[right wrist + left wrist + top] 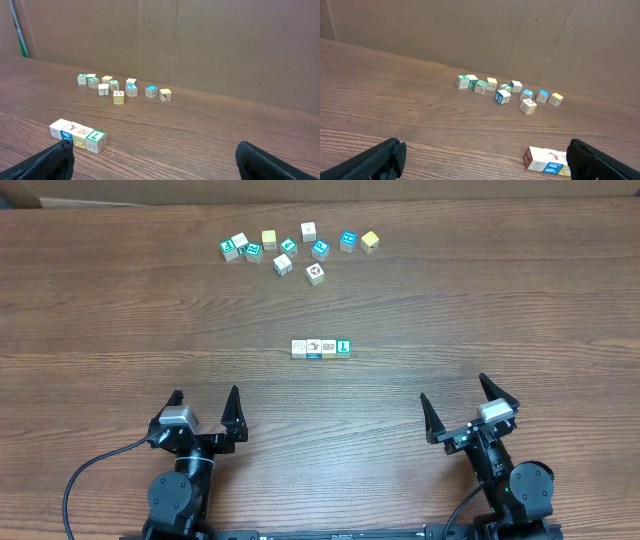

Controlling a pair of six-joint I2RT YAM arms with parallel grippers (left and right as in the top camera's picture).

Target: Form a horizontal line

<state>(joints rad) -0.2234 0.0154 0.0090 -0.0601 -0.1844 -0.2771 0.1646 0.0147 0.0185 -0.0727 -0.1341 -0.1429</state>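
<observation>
Overhead: a row of four blocks [321, 349] lies in the middle of the table [100, 330], touching side to side; the loose blocks [300, 245] lie scattered well beyond it; the left gripper [206, 395] and right gripper [453, 388] sit nearer the front, fingers spread wide, holding nothing. Left wrist: the row's end shows at lower right. Right wrist: the row lies at lower left. The cubes look light, rigid and flat-faced; probably best pinched across opposite side faces.
</observation>
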